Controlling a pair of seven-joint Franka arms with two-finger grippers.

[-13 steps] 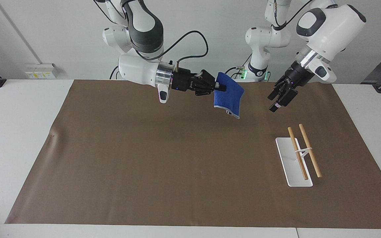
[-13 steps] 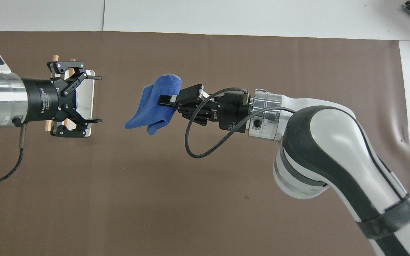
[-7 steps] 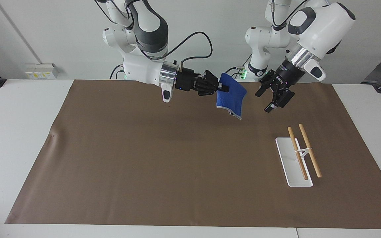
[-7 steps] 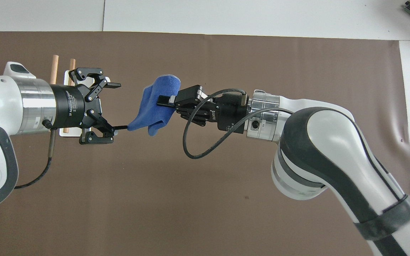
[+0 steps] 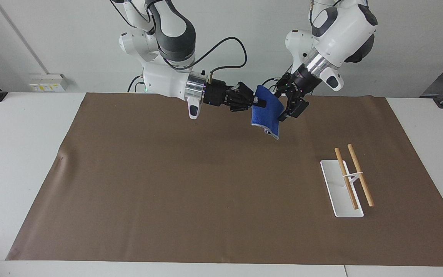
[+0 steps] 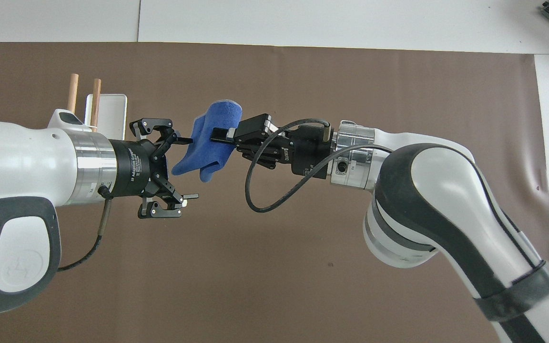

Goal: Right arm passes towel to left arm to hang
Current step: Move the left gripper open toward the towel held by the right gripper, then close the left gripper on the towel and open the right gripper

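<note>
My right gripper (image 5: 259,101) (image 6: 218,135) is shut on the blue towel (image 5: 267,117) (image 6: 210,145) and holds it up in the air over the brown mat, near the robots' end. The towel hangs folded from the fingers. My left gripper (image 5: 283,103) (image 6: 186,167) is open and level with the towel, its fingers on either side of the towel's free hanging edge. I cannot tell whether a finger touches the cloth.
A white rack base (image 5: 340,191) (image 6: 112,102) with two wooden rods (image 5: 360,175) (image 6: 95,100) stands on the brown mat (image 5: 167,184) toward the left arm's end. A black cable (image 6: 265,190) loops above the right wrist.
My left gripper has swung from above the rack toward the towel and now stands open around its free edge. The right gripper and towel have barely moved.
</note>
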